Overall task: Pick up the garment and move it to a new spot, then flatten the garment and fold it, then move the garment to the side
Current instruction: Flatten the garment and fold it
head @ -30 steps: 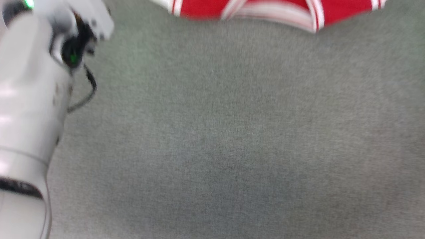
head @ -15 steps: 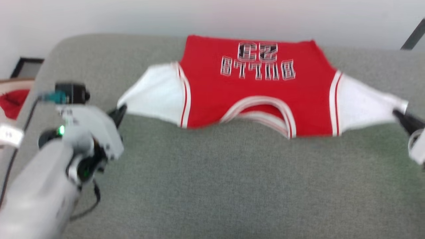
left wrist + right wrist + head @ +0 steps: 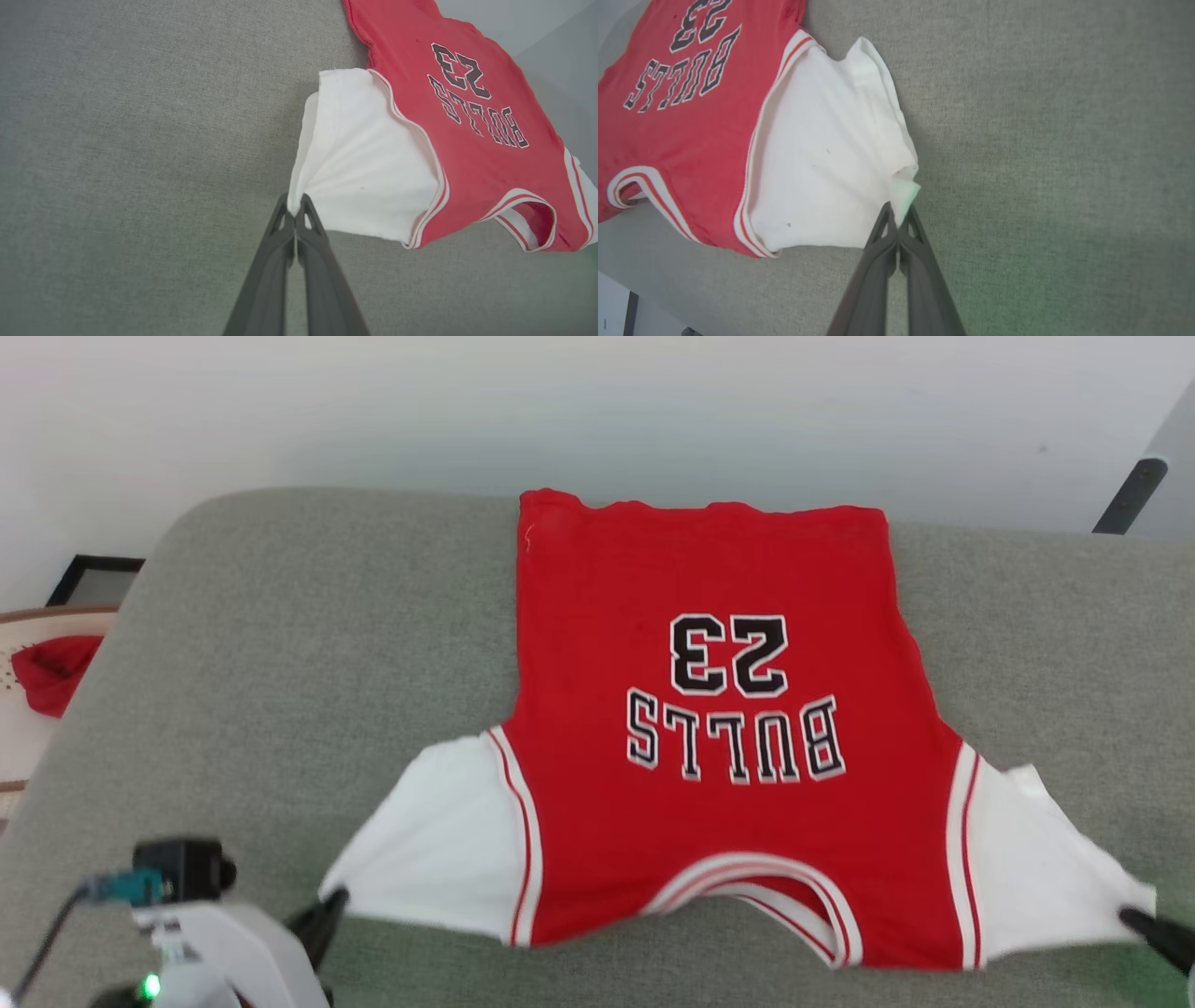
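The garment (image 3: pixel 709 728) is a red jersey with white sleeves and black-white "BULLS 23" lettering, spread over the grey padded surface with its collar toward me. My left gripper (image 3: pixel 331 903) is shut on the tip of the white sleeve at the lower left. Its pinch shows in the left wrist view, where the left gripper (image 3: pixel 295 205) bunches the sleeve of the garment (image 3: pixel 467 116). At the lower right, my right gripper (image 3: pixel 1134 919) is shut on the other sleeve tip. The right wrist view has the right gripper (image 3: pixel 899 212) gripping the cloth of the garment (image 3: pixel 691 116).
The grey padded surface (image 3: pixel 280 644) ends in a rounded far edge against a pale wall (image 3: pixel 597 411). A plain red cloth (image 3: pixel 51 672) lies in a pale container beyond the left edge, beside a dark frame (image 3: pixel 93 581). A dark bar (image 3: pixel 1130 495) slants at the upper right.
The head camera has tilted up, from bare grey surface to the whole jersey. The jersey's body now lies stretched out longer toward the far edge. Both grippers stay shut on the sleeve tips.
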